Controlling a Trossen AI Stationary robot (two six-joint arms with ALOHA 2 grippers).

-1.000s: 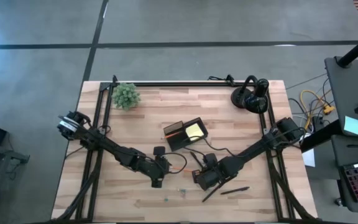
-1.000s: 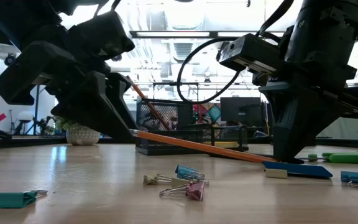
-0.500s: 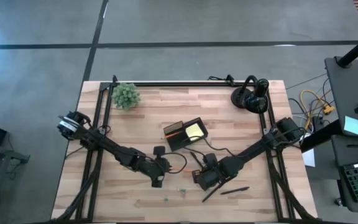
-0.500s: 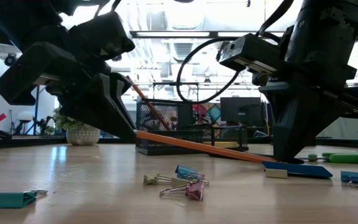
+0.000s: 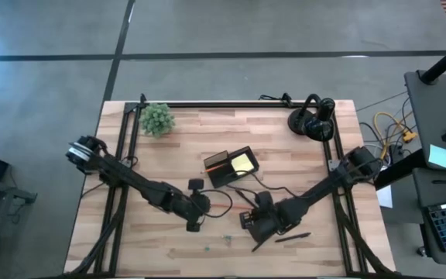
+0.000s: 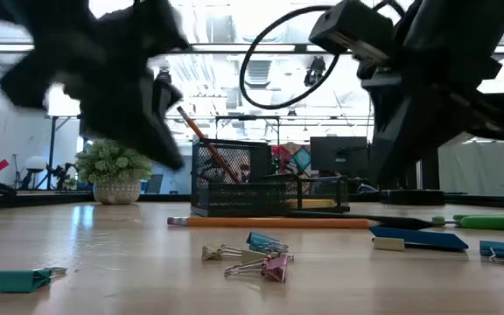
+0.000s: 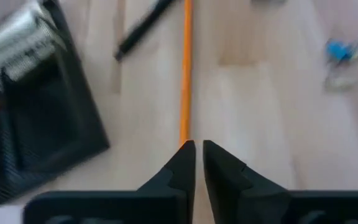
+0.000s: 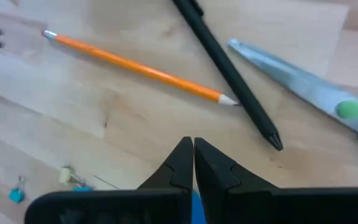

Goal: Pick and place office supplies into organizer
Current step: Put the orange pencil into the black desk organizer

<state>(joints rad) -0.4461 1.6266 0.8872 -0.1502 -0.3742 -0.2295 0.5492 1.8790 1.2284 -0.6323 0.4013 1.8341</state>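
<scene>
Pencil point(image 6: 269, 222) has dropped: a second ago it slanted up under my left gripper point(image 5: 194, 226); now it lies flat on the table point(image 5: 169, 151) just in front of the organizer, and that gripper has clenched on nothing and lifted. I must regrasp. Mid-table, the organizer point(image 5: 229, 168) holds a yellow pad point(image 5: 241, 162) and another pencil. Right gripper point(image 5: 248, 223) is clenched, empty.

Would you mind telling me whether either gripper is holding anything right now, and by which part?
Nothing is held: the left gripper and right gripper are shut empty above the orange pencil.
</scene>
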